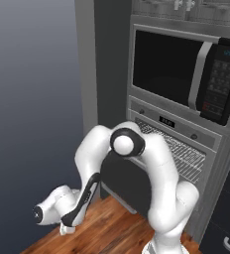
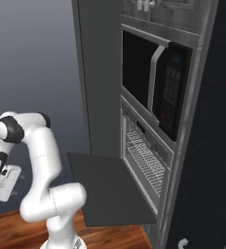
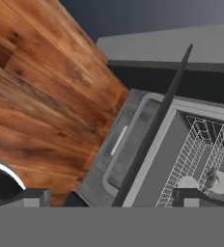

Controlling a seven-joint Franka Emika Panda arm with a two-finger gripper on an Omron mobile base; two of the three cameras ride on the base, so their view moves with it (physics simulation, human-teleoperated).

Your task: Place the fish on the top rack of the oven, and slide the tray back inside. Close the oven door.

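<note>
Two small dark fingertips (image 3: 34,197) of the gripper (image 3: 114,198) stick up at the bottom of the hand view, one at the lower left and one at the lower right. They are spread far apart and nothing is between them. In the left base view the hand hangs low in the lower left of the frame, over the brown wooden floor (image 1: 112,223). In the right base view the hand sits at the left edge of the frame, about three quarters of the way down.

The hand view looks at the wooden floor in its upper left. The oven door (image 2: 110,187) shows there as a thin dark line going from the upper right down to the bottom middle. To the right of that line is the silver wire top rack (image 3: 191,159). Something small and pale lies in the lower right of that view, near the rack, but it is too blurry to tell what it is.

In the right base view the oven door is open and lies flat, a wide dark panel sticking out toward the robot in the middle of the frame. Behind it is the oven (image 2: 144,155), with the wire rack inside its dark hole. In the left base view the rack shows to the right of the white arm (image 1: 156,168), in the middle right of the frame. Above the oven sits the black microwave (image 1: 186,74) with its keypad, in the upper right of the frame.
</note>
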